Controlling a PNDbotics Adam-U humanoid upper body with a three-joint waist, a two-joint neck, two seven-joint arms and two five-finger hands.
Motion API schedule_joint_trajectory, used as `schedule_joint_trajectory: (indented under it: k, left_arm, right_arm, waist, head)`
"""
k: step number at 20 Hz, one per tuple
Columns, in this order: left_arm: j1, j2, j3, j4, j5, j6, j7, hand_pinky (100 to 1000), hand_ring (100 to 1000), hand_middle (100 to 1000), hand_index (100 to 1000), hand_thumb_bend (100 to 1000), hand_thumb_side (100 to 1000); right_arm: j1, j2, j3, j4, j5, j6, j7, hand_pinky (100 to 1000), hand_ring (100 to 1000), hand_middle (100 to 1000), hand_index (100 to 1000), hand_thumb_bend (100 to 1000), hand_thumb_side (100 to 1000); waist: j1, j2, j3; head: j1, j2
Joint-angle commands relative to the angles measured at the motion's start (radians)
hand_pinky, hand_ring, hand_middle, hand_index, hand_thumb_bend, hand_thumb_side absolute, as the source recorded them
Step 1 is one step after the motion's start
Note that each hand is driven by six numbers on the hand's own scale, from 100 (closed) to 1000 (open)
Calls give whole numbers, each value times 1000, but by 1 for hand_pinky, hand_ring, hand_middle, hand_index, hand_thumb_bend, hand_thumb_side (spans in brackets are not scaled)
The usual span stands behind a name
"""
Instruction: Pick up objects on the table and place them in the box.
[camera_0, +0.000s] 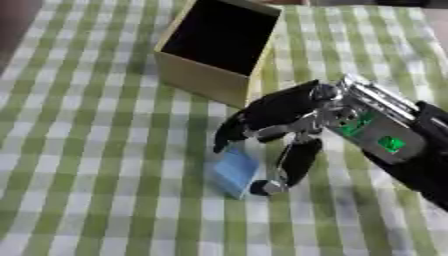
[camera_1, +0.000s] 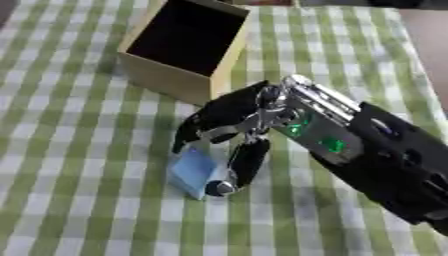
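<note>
A small light-blue block (camera_0: 234, 172) lies on the green-and-white checked tablecloth (camera_0: 87, 175), a little in front of the box. My right hand (camera_0: 276, 117) comes in from the right and hangs over the block, fingers on its far side and thumb (camera_0: 293, 165) on its near right side. The fingers curve down around the block but do not touch it yet, and the block still rests on the cloth. The open tan box (camera_0: 214, 42) with a dark inside stands at the back, just behind the hand. My left hand shows in neither view.
The checked cloth stretches wide to the left and in front of the block. My right forearm (camera_1: 385, 160), black with silver parts and green lights, crosses the right side of the table.
</note>
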Motion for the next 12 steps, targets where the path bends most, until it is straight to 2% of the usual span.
schedule_joint_trajectory:
  k: [1, 4, 8, 9, 11, 12]
  left_arm:
    - [-9, 5, 3, -18, 3, -1, -3, 669, 681, 638, 712, 255, 612]
    - [-9, 3, 4, -18, 4, -1, -3, 669, 680, 637, 711, 254, 613]
    - [-9, 3, 5, -18, 4, 0, -5, 669, 680, 637, 710, 251, 615]
    - [-9, 3, 5, -18, 5, 1, -6, 669, 680, 637, 710, 252, 615]
    - [-9, 2, 5, -18, 6, 1, -7, 669, 680, 636, 710, 252, 616]
    - [-9, 3, 5, -18, 7, 1, -8, 669, 680, 636, 710, 251, 617]
  right_arm:
    - [-2, -6, -8, 9, 11, -9, 6, 880, 954, 922, 956, 289, 517]
    - [7, -1, -6, 21, 9, -19, 15, 876, 951, 896, 946, 277, 520]
    - [13, 0, -8, 13, -10, -29, 8, 865, 916, 681, 807, 231, 536]
    - [13, -1, -11, 8, -15, -29, -1, 856, 887, 606, 736, 212, 542]
    - [15, -7, -17, -2, -24, -23, -28, 830, 835, 524, 647, 156, 535]
    - [21, -15, -21, -8, -26, -18, -46, 822, 824, 511, 631, 142, 526]
  waist:
    - [5, -16, 2]
    - [5, -14, 3]
    - [6, -13, 3]
    - [6, -13, 2]
    - [6, -14, 1]
    - [6, -14, 1]
  head:
    - [-3, -12]
    - [-3, -11]
    - [-1, -7]
    - [-1, -7]
    - [0, -9]
    - [0, -10]
